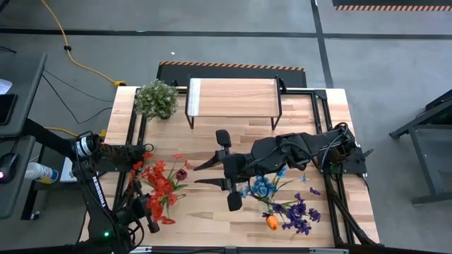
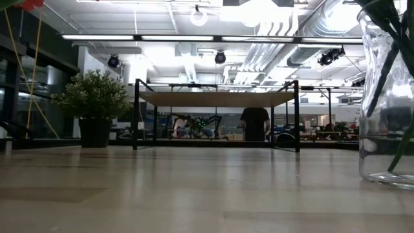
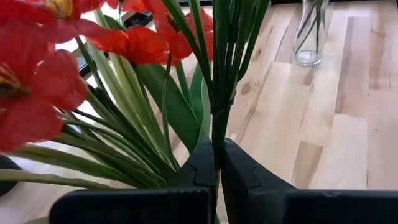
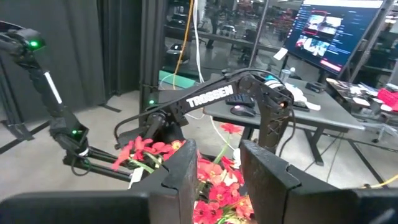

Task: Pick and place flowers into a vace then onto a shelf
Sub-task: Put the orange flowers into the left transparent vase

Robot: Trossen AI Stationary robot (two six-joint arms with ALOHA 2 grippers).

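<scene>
My left gripper [image 1: 154, 215] is at the near left, shut on a bunch of red flowers [image 1: 161, 185] with long green stems and leaves. Their blooms [image 3: 37, 68] fill the upper left of the left wrist view. A clear glass vase [image 2: 387, 97] stands at the near right with green stems in it. Blue [image 1: 265, 187] and purple blooms [image 1: 300, 215] and an orange tulip [image 1: 272, 222] show there from above. My right gripper [image 1: 208, 173] hangs high over the table's middle, pointing level toward the left, open and with nothing between its fingers [image 4: 186, 180]. The shelf [image 1: 233, 99] stands at the far edge. My left gripper pinches the bunch's gathered green stems [image 3: 219, 134] between its two fingers [image 3: 205, 168], low on the stems below the leaves. The fingers lie across the stems. The blooms and leaves fan out beyond the fingers, and the bunch is held above the table.
A bushy pale-green potted plant [image 1: 157, 99] stands to the left of the shelf at the far edge. Black frame rails run along the table's left [image 1: 131, 141] and right [image 1: 321, 113] sides. Bare wood lies between the shelf and the arms.
</scene>
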